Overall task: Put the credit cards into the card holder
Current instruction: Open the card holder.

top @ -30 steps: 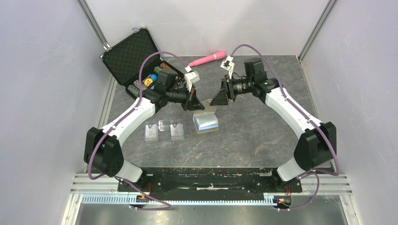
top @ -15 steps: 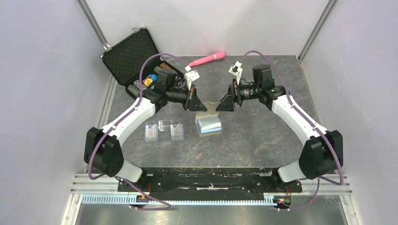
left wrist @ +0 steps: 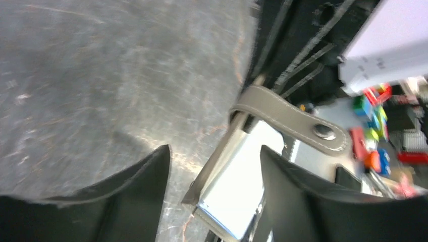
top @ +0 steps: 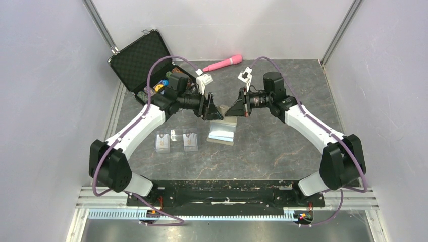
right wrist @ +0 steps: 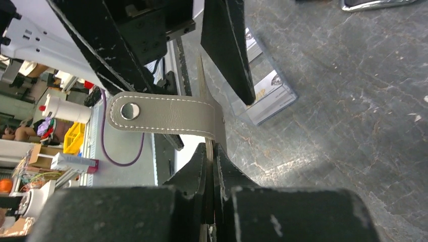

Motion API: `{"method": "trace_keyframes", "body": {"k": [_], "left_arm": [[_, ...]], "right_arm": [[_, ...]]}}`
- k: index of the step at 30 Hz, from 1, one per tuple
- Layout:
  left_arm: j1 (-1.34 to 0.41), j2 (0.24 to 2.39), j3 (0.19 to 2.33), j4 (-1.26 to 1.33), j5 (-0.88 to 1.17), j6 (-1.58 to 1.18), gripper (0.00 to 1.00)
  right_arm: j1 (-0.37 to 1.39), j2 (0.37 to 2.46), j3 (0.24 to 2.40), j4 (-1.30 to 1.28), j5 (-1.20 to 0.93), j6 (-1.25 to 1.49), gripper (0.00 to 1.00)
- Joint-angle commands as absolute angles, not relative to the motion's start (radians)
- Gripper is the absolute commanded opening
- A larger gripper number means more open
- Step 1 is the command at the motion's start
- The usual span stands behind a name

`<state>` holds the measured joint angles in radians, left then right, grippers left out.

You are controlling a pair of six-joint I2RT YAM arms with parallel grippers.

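at bench (top: 272, 146) centre both arms meet over the card holder (top: 222, 132). it lies open, pale blue lining up, far flap standing upright. right tool (right wrist: 211, 154) is pressed together, pinching the thin edge of that flap just below the snap tab (right wrist: 161, 120). left tool (left wrist: 214, 156) is spread, fingers either side of the same flap, not clamping it. credit cards (top: 190, 139) sit in clear plastic on the bench just left of the holder, side by side, apart from both tools. open black case (top: 136, 60) and pink handle (top: 222, 63) sit at the back.
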<state>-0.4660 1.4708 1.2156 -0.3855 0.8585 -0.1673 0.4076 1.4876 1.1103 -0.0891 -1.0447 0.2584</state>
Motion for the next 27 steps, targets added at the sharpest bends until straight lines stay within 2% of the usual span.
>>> {"method": "trace_keyframes", "body": {"k": [1, 2, 5, 7, 12, 16, 21, 27], "left_arm": [[-0.462, 1.348, 1.261, -0.482, 0.531, -0.082, 0.92], [-0.462, 1.319, 1.244, -0.467, 0.467, -0.099, 1.00], [-0.453, 1.262, 1.200, -0.417, 0.349, -0.167, 1.00], [-0.443, 1.252, 1.189, -0.412, 0.339, -0.226, 1.00], [-0.428, 1.301, 1.191, -0.446, 0.516, -0.373, 1.00], [-0.432, 1.333, 1.107, -0.312, 0.702, -0.505, 0.98], [-0.456, 1.362, 1.024, -0.183, 0.767, -0.584, 0.68], [-0.465, 1.372, 1.018, -0.184, 0.754, -0.576, 0.55]], "right_arm": [[0.398, 1.467, 1.112, 0.013, -0.989, 0.303, 0.00], [0.395, 1.457, 1.108, 0.009, -0.970, 0.294, 0.00], [0.388, 1.426, 1.092, 0.002, -0.920, 0.256, 0.00], [0.385, 1.407, 1.082, -0.033, -0.894, 0.234, 0.00], [0.384, 1.392, 1.075, -0.063, -0.874, 0.191, 0.00], [0.383, 1.390, 1.071, -0.063, -0.871, 0.190, 0.00], [0.384, 1.392, 1.071, -0.063, -0.870, 0.197, 0.00], [0.383, 1.387, 1.062, -0.064, -0.865, 0.199, 0.00]]}}
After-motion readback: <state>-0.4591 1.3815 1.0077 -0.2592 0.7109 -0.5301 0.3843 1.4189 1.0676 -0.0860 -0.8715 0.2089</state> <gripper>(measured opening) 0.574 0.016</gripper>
